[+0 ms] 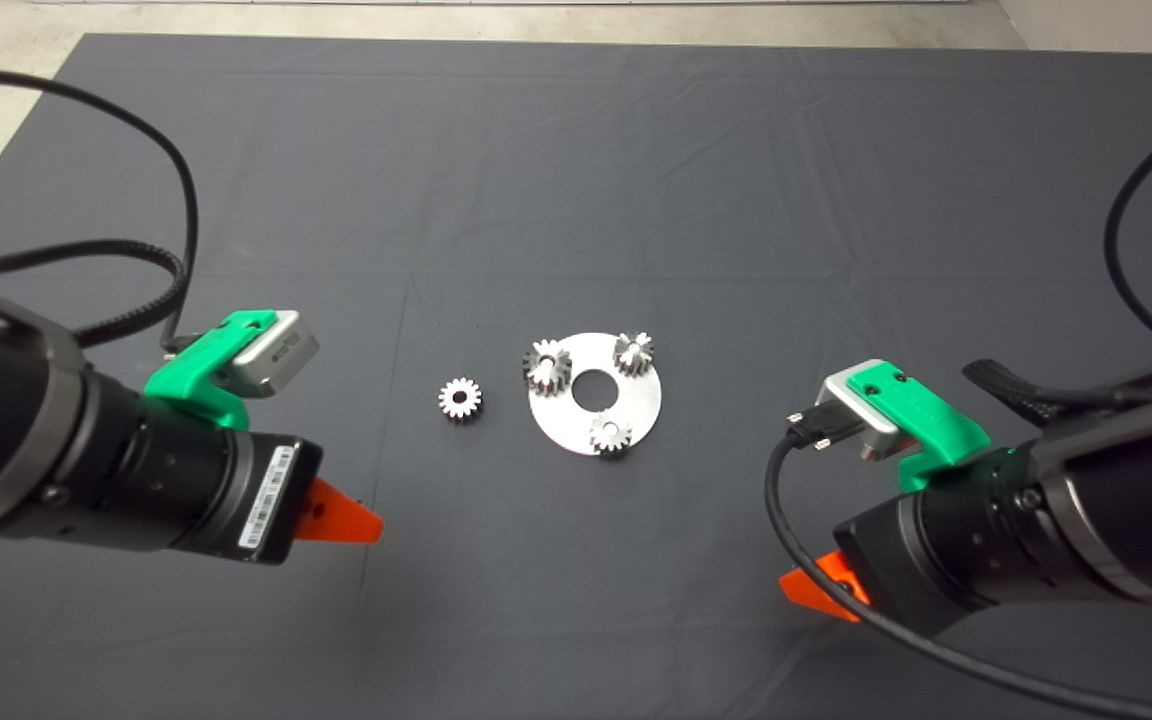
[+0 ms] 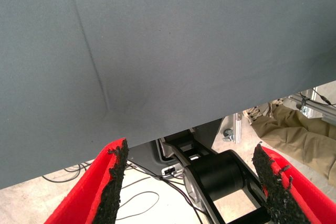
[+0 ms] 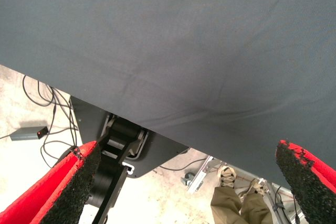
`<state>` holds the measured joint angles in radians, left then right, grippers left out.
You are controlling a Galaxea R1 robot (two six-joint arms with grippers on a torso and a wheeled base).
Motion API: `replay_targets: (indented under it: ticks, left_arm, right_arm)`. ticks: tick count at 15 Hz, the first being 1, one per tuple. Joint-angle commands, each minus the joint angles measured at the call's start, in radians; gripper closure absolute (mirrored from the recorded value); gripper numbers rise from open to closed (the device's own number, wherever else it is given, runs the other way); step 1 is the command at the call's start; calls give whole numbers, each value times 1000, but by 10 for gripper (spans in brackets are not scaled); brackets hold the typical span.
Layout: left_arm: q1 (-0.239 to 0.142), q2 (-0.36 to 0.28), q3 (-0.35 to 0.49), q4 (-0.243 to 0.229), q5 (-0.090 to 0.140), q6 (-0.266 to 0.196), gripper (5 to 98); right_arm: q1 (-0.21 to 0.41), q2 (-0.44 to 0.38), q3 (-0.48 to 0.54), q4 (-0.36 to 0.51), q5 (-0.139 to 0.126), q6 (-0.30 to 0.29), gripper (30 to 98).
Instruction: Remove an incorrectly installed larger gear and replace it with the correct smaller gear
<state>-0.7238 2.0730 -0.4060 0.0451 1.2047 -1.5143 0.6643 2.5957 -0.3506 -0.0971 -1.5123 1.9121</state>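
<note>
Head view gives me no writing I can read: there is a white barcode-type label on the left arm's wrist housing (image 1: 266,505) and small print on the silver camera block (image 1: 281,348) above it, both too fine to make out. The round steel plate (image 1: 596,394) lies flat near the middle of the dark mat (image 1: 576,180), with a large hole at its centre. Three gears stand on it near its rim, axes upright. The one on the plate's left edge is the larger gear (image 1: 547,366), taller and chunkier than the two others (image 1: 633,352) (image 1: 611,436). The smaller gear (image 1: 460,400) lies flat on the mat just left of the plate, apart from it, its centre hole facing up.

I see open mat all around the plate, and the far half of the mat is bare; pale floor shows past the far edge and the far-left corner. The left gripper (image 2: 190,182) hangs over the near-left part of the mat, the right gripper (image 3: 190,182) over the near-right, both well apart from the gears. In each wrist view the red fingers (image 2: 107,182) (image 3: 73,182) are spread wide with nothing between them, over the mat's near edge, with floor, cables and a person's trouser leg (image 2: 294,129) and shoe (image 3: 227,176) beyond
</note>
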Motion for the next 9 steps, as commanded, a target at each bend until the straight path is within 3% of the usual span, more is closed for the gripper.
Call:
replay_targets:
  ticks: [1,3,5,7,9]
  left_arm:
    - [-13,34,-27,-13,1,-4,440]
    - [-13,151,-114,0,12,0,440]
    - [-9,235,-221,19,35,50,440]
    - [18,279,-306,22,36,97,440]
    - [59,324,-357,42,36,108,440]
  right_arm:
    - [9,-6,3,23,-8,7,399]
    - [-34,-79,3,22,-82,4,399]
    - [-121,-192,0,18,-95,-20,399]
    - [-179,-361,0,7,-94,-131,399]
    - [-196,-536,0,8,-94,-243,399]
